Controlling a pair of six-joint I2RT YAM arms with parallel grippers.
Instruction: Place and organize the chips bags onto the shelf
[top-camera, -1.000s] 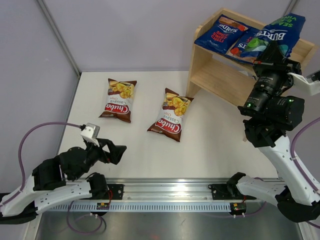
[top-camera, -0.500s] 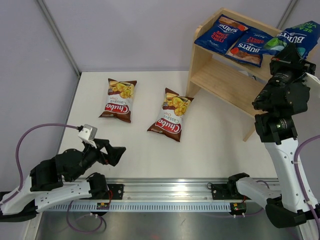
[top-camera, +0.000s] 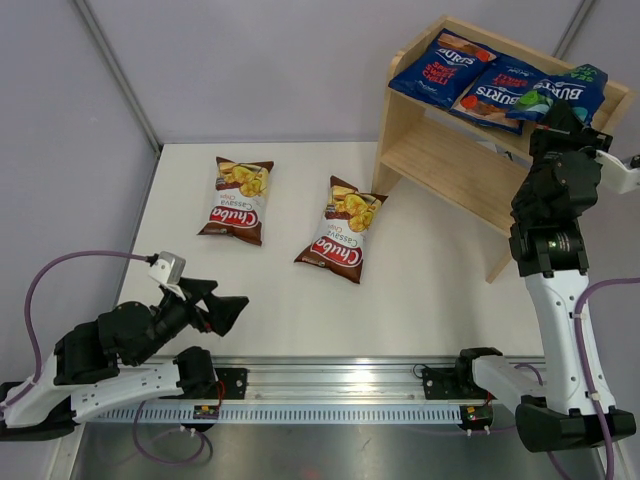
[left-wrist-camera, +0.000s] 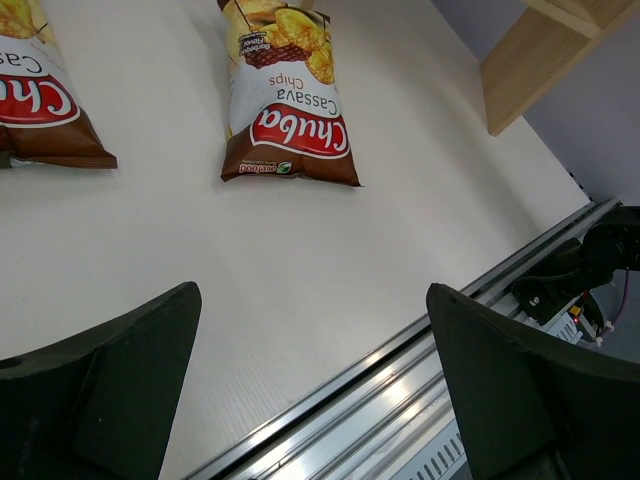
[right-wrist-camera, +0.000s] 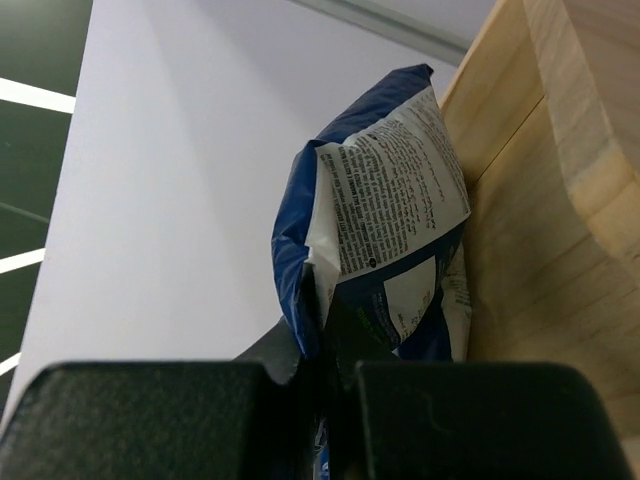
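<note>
The green Burts bag (top-camera: 562, 93) (right-wrist-camera: 385, 240) is at the right end of the shelf's (top-camera: 440, 160) top tier, its edge against the wood. The right gripper (top-camera: 552, 115) (right-wrist-camera: 325, 375) pinches the bag's near edge, fingers pressed together on it. Whether the bag rests on the board cannot be told. To its left on the same tier lie the middle Burts bag (top-camera: 497, 90) and the left Burts bag (top-camera: 440, 62), both red-accented. On the table (top-camera: 440, 290), left of the shelf, the right Chuba bag (top-camera: 343, 232) (left-wrist-camera: 285, 120) and the left Chuba bag (top-camera: 238, 198) (left-wrist-camera: 40, 110) lie flat, apart. At the near left, the left gripper (top-camera: 225, 308) (left-wrist-camera: 312, 345) is held well above the table with its fingers spread wide, holding nothing.
</note>
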